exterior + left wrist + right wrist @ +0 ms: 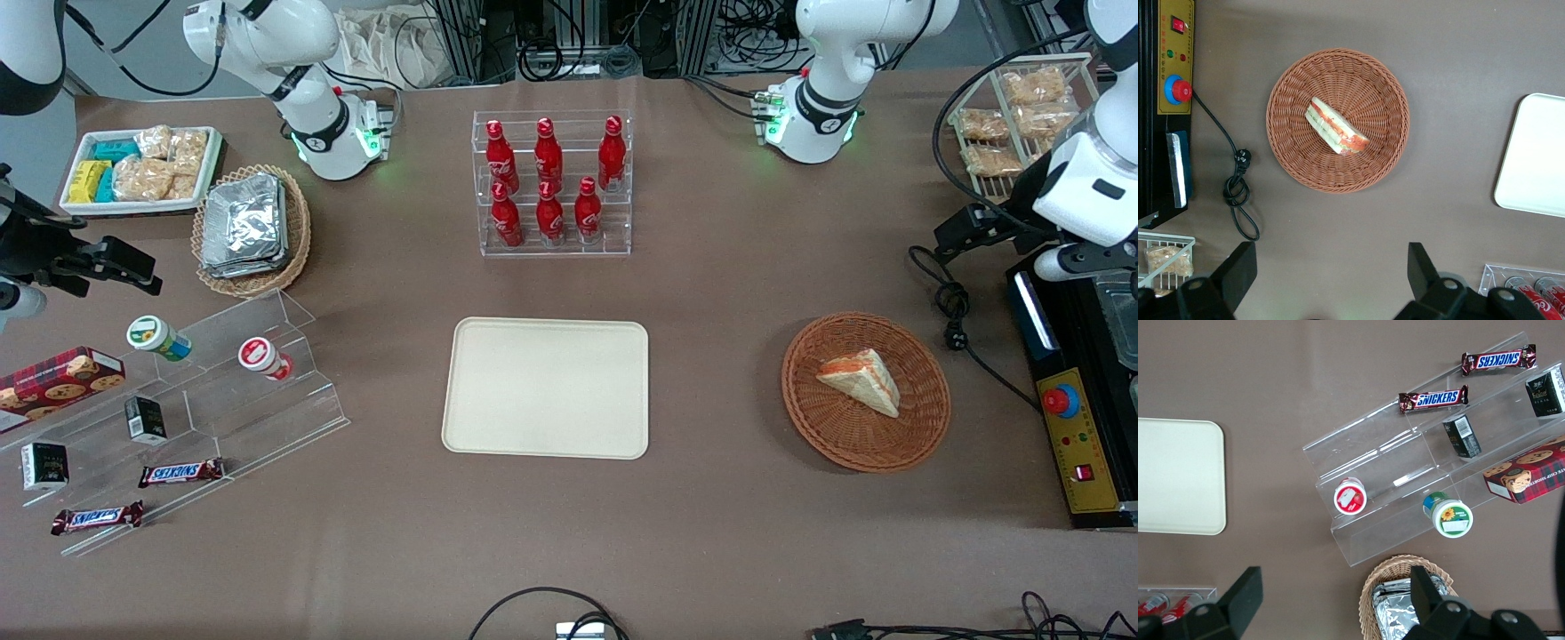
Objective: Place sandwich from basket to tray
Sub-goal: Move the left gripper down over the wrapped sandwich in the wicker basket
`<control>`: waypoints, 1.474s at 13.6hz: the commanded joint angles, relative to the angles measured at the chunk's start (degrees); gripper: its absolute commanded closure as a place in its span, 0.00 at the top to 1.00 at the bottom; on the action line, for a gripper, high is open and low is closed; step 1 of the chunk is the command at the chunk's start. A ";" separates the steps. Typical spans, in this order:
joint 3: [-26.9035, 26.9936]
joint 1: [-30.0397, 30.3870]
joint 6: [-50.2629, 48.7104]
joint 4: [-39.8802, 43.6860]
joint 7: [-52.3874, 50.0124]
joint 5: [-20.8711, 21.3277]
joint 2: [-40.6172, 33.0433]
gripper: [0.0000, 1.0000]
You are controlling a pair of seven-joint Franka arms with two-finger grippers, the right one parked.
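The sandwich (861,380), a pale wedge with orange-red and green filling at its edge, lies in the round reddish-brown wicker basket (916,436). The cream-beige tray (547,388) lies empty at the table's middle, beside the basket. My left gripper (958,233) hangs high above the table, farther from the front camera than the basket and toward the working arm's end. In the left wrist view the gripper (1331,267) is open and empty, with the sandwich (1335,125), the basket (1375,87) and a part of the tray (1537,160) below it.
A black control box (1071,418) with a red button and a looped cable (953,311) lie beside the basket. A rack of red bottles (551,182) stands farther back than the tray. A wire rack of snack packets (1022,116) stands near the working arm.
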 commanded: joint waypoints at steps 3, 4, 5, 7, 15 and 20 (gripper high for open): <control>-0.41 0.64 3.94 -1.40 0.94 1.36 -0.40 1.00; -0.40 0.64 6.05 -3.41 1.03 1.62 -0.66 1.00; -0.40 0.55 6.33 -4.21 0.07 1.88 -0.66 1.00; 1.69 0.64 8.95 -7.54 -8.23 1.53 0.21 1.00; 5.92 0.46 35.76 -25.39 -37.02 -1.37 6.62 1.00; 5.84 -0.95 43.77 -25.67 -43.88 -1.98 14.79 1.00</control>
